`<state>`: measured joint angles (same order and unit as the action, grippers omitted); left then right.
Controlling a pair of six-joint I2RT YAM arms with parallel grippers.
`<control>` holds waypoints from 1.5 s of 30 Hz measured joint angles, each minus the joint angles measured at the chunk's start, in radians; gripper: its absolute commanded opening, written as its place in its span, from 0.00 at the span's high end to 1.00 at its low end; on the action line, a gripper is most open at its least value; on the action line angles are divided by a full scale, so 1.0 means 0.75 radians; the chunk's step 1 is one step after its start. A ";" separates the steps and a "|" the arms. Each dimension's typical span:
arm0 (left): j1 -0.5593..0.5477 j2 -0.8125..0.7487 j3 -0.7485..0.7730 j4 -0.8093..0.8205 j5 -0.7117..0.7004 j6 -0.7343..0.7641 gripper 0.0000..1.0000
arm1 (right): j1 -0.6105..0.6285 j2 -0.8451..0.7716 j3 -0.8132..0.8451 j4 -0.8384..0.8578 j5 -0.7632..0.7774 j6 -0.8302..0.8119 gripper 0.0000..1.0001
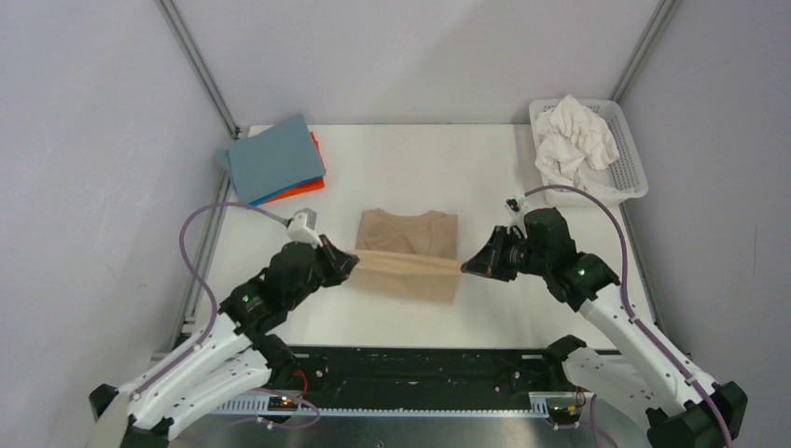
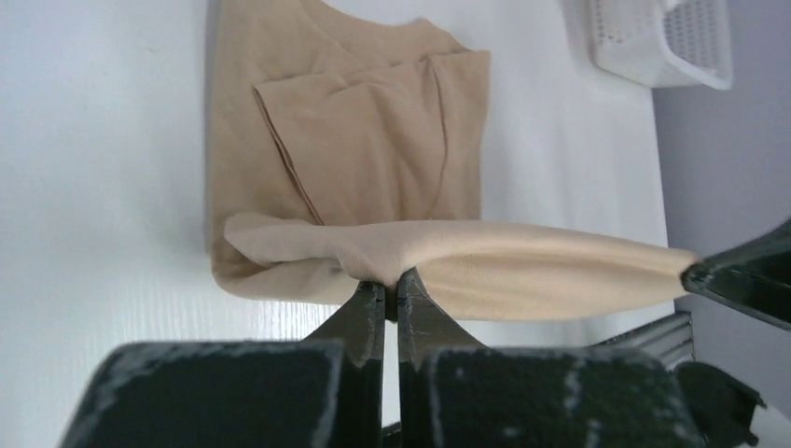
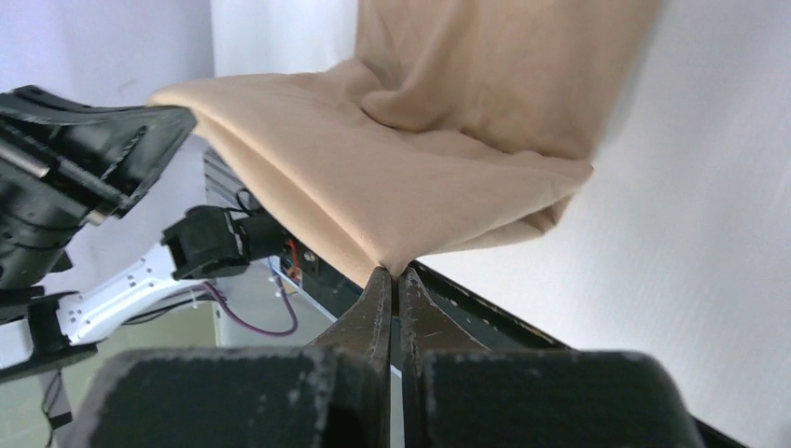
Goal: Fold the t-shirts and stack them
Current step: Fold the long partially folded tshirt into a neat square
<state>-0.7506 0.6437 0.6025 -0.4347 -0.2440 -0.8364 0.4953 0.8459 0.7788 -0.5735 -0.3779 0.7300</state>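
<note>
My left jaws and right jaws are each clamped on an end of the tan t-shirt's (image 1: 408, 245) near fold, held taut above the middle of the table (image 1: 420, 163). It looks light, soft and limp, so pinching the corners should suit best.

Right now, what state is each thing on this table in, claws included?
tan t-shirt: partly folded, near edge lifted taut between both grippers.
left gripper: shut on tan t-shirt.
right gripper: shut on tan t-shirt.
stacked t-shirts: folded, piled far left, grey-blue on top.
white t-shirt: crumpled in the basket.
basket: upright, far right.
</note>
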 measured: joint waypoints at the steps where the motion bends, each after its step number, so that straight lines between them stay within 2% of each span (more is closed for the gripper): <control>1: 0.045 0.043 0.018 0.014 0.022 0.010 1.00 | -0.025 0.022 0.005 0.034 -0.026 -0.006 1.00; 7: 0.208 0.202 0.100 0.080 0.112 0.056 1.00 | -0.153 0.174 0.041 0.173 -0.160 -0.028 1.00; 18: 0.348 0.508 0.278 0.165 0.239 0.149 1.00 | -0.313 0.372 0.106 0.321 -0.304 -0.048 1.00; 24: 0.397 0.698 0.403 0.191 0.251 0.184 1.00 | -0.380 0.573 0.144 0.434 -0.362 -0.054 1.00; 30: 0.458 1.007 0.570 0.230 0.264 0.210 1.00 | -0.415 0.807 0.264 0.535 -0.357 -0.073 1.00; 39: 0.523 1.519 0.939 0.270 0.343 0.260 1.00 | -0.458 1.156 0.462 0.645 -0.197 -0.098 1.00; 41: 0.538 1.622 1.013 0.279 0.375 0.269 0.94 | -0.472 1.258 0.508 0.670 -0.181 -0.097 1.00; 42: 0.544 1.661 1.040 0.278 0.392 0.270 0.84 | -0.476 1.310 0.524 0.684 -0.169 -0.096 1.00; 43: 0.552 1.707 1.072 0.279 0.412 0.277 0.78 | -0.478 1.345 0.532 0.695 -0.161 -0.096 1.00; 44: 0.558 1.752 1.104 0.277 0.430 0.283 0.65 | -0.479 1.376 0.536 0.706 -0.153 -0.095 0.94; 45: 0.562 1.783 1.125 0.278 0.439 0.292 0.58 | -0.480 1.403 0.540 0.721 -0.142 -0.094 0.70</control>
<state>-0.3290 1.9808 1.4460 -0.2260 0.0853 -0.6174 0.1352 1.8984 1.1839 -0.0326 -0.4847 0.6594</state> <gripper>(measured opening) 0.181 0.019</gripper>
